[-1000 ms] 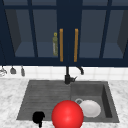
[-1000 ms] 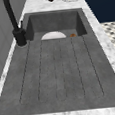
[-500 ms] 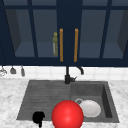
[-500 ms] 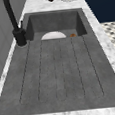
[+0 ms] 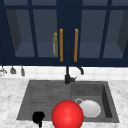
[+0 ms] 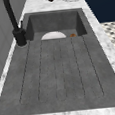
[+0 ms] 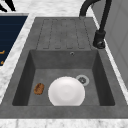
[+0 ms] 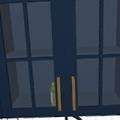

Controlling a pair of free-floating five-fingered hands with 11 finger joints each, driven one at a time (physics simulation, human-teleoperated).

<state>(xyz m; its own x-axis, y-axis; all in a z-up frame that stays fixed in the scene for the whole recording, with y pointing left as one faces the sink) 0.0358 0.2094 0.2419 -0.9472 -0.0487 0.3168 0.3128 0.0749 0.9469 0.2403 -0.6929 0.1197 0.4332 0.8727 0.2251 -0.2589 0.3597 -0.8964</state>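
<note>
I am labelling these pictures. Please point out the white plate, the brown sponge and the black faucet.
white plate (image 7: pixel 66 91), right side view, middle of its face.
brown sponge (image 7: pixel 39 88), right side view, its top.
black faucet (image 7: pixel 99 40), right side view, its base.

A round white plate (image 7: pixel 66 91) lies in the grey stone sink basin (image 7: pixel 100 75), with a small brown sponge (image 7: pixel 39 88) to its left in the right side view. Behind it sits the round metal drain (image 7: pixel 82 79). The black curved faucet (image 5: pixel 67 75) stands behind the sink, below the dark blue glass-door cabinet (image 5: pixel 67 30). In the front view, a black robot hand (image 5: pixel 38 117) hangs left of a big red ball (image 5: pixel 67 115).
</note>
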